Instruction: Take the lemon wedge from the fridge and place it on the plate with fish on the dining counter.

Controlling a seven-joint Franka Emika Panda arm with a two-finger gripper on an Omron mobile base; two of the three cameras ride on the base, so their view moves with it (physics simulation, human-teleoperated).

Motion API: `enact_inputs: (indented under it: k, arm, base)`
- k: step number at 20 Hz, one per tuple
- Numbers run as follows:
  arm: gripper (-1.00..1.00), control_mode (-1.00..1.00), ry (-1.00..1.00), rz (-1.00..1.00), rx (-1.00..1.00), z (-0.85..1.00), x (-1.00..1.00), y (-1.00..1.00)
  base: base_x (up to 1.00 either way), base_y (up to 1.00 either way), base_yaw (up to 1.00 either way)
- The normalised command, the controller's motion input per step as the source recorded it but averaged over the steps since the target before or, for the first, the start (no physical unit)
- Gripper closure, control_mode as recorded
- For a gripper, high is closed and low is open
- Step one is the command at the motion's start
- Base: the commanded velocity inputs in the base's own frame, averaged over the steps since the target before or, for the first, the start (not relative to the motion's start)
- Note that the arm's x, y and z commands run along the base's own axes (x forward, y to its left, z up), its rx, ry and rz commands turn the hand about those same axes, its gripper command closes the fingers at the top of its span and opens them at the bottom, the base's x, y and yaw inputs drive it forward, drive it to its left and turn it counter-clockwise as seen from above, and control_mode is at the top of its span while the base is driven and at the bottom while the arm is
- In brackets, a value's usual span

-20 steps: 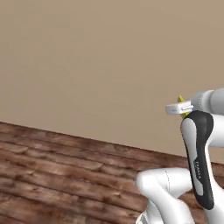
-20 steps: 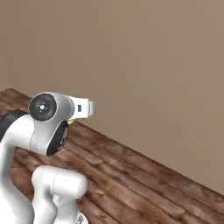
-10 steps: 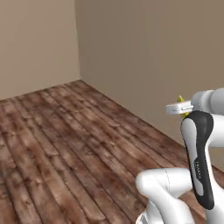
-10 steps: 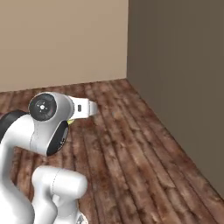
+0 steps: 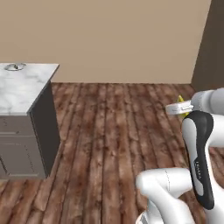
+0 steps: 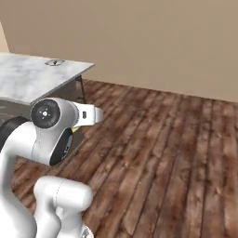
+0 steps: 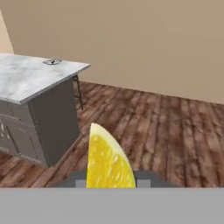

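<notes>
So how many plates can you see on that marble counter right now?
1. A small plate sits near the far corner of the dining counter; more could be on the part cut off by the frame.

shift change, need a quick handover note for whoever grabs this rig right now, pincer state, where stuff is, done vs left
Pincer: shut on the lemon wedge, carried above the wooden floor.
Dining counter: ahead to the left, marble top on a dark base; the plate with fish sits near its far edge.
Done: wedge picked up and in hand.
Left: reach the counter, set the wedge on the plate, release.
</notes>
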Motion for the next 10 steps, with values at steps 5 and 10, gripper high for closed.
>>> enact_inputs:
  k: [5,10]
  arm:
    - [1.0,1.0,0.0,0.0,0.0,0.0,0.0,0.0]
    - [1.0,1.0,0.0,0.0,0.0,0.0,0.0,0.0]
  base:
    - [0.0,0.0,0.97]
    - [0.65,-0.29,0.62]
